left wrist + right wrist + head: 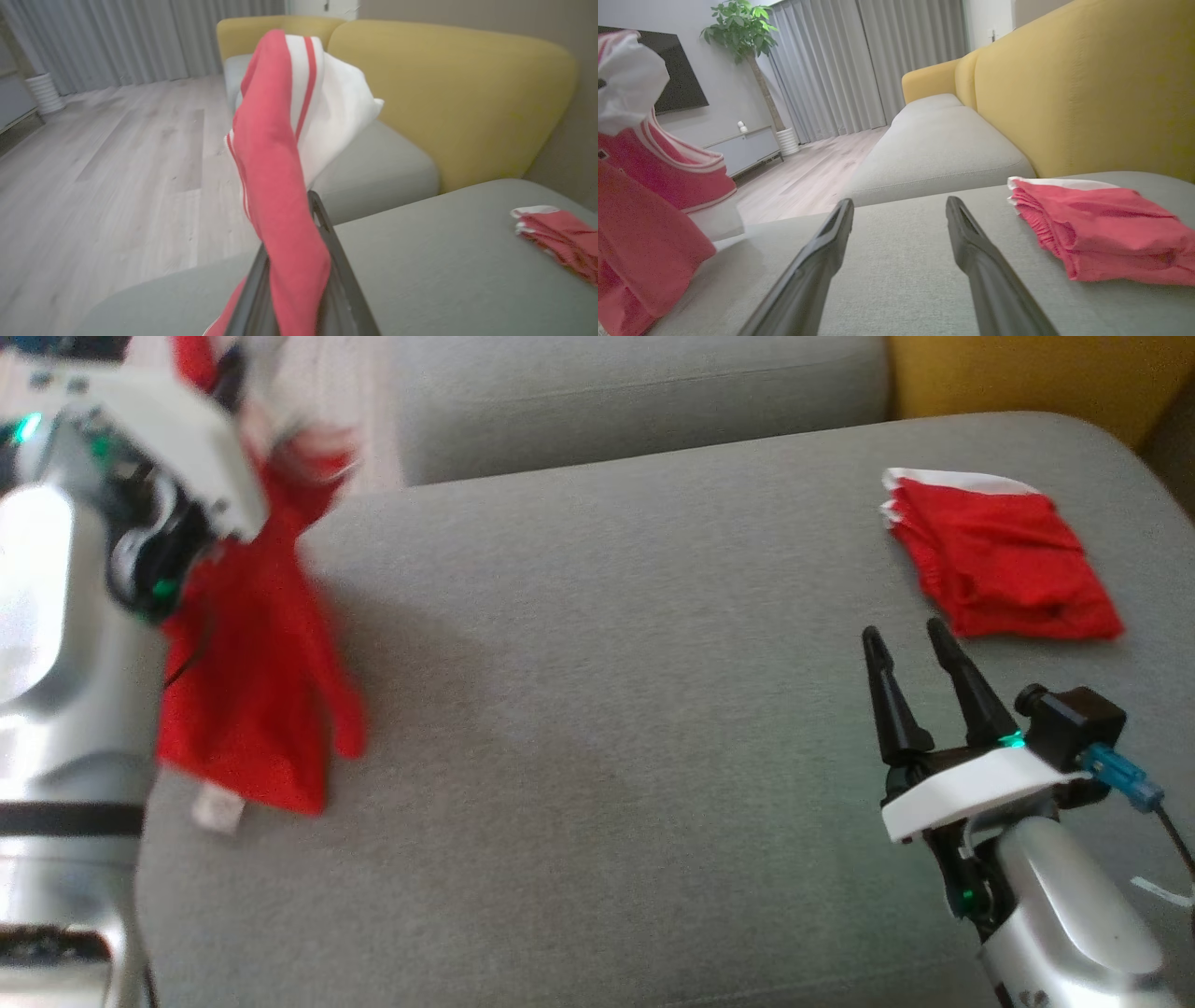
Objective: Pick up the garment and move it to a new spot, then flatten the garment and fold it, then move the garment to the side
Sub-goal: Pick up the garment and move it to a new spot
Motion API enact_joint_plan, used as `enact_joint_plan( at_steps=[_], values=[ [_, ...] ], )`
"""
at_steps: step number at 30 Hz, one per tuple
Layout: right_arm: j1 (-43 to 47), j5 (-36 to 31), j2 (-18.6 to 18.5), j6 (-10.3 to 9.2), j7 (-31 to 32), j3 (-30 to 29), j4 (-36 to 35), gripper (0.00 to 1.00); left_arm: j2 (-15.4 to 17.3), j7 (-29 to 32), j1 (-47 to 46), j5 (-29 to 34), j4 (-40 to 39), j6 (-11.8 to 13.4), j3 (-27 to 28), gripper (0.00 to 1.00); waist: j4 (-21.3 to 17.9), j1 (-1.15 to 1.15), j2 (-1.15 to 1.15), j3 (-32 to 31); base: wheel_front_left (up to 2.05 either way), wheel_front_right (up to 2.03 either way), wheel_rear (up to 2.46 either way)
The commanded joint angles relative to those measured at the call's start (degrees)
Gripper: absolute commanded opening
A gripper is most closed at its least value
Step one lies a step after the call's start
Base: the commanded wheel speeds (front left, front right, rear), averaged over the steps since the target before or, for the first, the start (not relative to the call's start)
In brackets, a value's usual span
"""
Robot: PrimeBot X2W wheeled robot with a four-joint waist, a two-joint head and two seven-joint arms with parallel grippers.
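Note:
A red garment [252, 691] with white stripes and a white part hangs over the left end of the grey sofa seat [607, 709], and its image is blurred. My left gripper [289, 210] is shut on the garment [275, 186], which drapes over the dark fingers [322, 233]. The same garment [640, 224] hangs at the left of the right wrist view, its lower end near the seat. My right gripper [904, 633] hovers low over the seat's right part, open with nothing between its fingers [822, 261].
A folded red piece with white trim [1004, 555] lies on the seat's far right, just beyond my right gripper. Behind are a yellow backrest [1087, 93], a second grey cushion [635, 392], wooden floor [117, 163] and curtains.

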Motion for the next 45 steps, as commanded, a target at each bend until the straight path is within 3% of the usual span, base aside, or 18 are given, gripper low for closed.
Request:
enact_joint_plan(
  at_steps=[1,7,12,17,21,23,24,32,38,40,44,45],
  values=[
    [-0.8,-0.5,0.4,-0.04,-0.6,0.5,-1.7,1.00,1.8,0.2,-5.1,-0.5,-3.4,-0.3,1.4,0.00,-1.4,0.00,0.00,-0.9,0.00,0.00,0.00],
    [-0.7,-0.8,0.4,-0.04,-0.6,-0.6,-2.0,1.00,-2.8,1.6,-6.2,-4.7,-14.5,-0.3,0.4,0.00,-3.8,0.00,0.00,-0.9,0.00,0.00,0.00],
    [-0.2,-1.0,0.4,-0.04,-0.6,-1.0,-2.1,1.00,-5.4,2.2,-2.4,-7.8,-17.9,-0.3,-0.4,0.00,-4.8,0.00,0.00,-0.1,0.00,0.00,0.00],
    [-0.2,-0.7,0.5,-0.04,-0.6,-0.4,-2.0,1.00,-5.0,-0.6,4.0,-10.2,-15.5,-0.3,-4.7,0.00,-5.3,0.00,0.00,1.5,0.00,0.00,0.00],
    [-1.0,-0.6,0.8,-0.04,-0.6,0.8,-1.9,1.00,-2.2,-6.5,7.2,-12.5,-10.7,-0.3,-11.2,0.00,-5.7,0.00,0.00,2.9,0.00,0.00,0.00],
    [-1.5,-0.3,0.8,-0.04,-0.6,1.4,-2.0,1.00,-0.8,-9.0,8.1,-14.5,-8.1,-0.3,-15.8,0.44,-5.9,0.00,0.00,3.5,0.00,0.00,0.00],
    [-1.7,-0.2,0.8,-0.04,-0.6,1.6,-1.9,1.00,-0.5,-10.0,8.4,-16.3,-6.4,-0.3,-17.1,0.99,-6.0,0.00,0.00,3.8,0.00,0.00,0.00],
    [-1.7,0.5,0.0,-0.04,-0.6,2.5,-0.7,1.00,2.5,-17.0,6.0,-21.9,2.4,-0.3,-26.8,1.00,-4.7,0.00,0.00,3.5,0.00,0.00,0.00],
    [-0.4,0.3,-0.2,-0.04,-0.6,2.2,-0.2,1.00,5.4,-22.7,3.3,-22.1,1.9,-0.3,-27.6,1.00,-2.5,0.00,0.00,0.6,0.00,0.00,0.00],
    [0.1,0.1,-0.2,-0.04,-0.6,2.1,-0.4,1.00,6.4,-24.7,3.6,-21.7,0.3,1.0,-26.7,1.00,-1.9,0.00,0.00,-0.2,0.00,0.00,0.00],
    [1.1,0.0,-0.2,-0.04,-0.6,1.6,-1.0,1.00,9.0,-28.7,8.0,-21.5,-5.8,7.5,-23.6,1.00,-0.9,0.00,0.00,-1.1,0.00,0.00,0.00],
    [1.1,0.0,-0.2,-0.04,-0.6,1.6,-1.0,1.00,9.0,-28.7,8.0,-21.5,-5.8,7.5,-23.6,1.00,-0.9,0.00,0.00,-1.1,0.00,0.00,0.00]
  ],
)
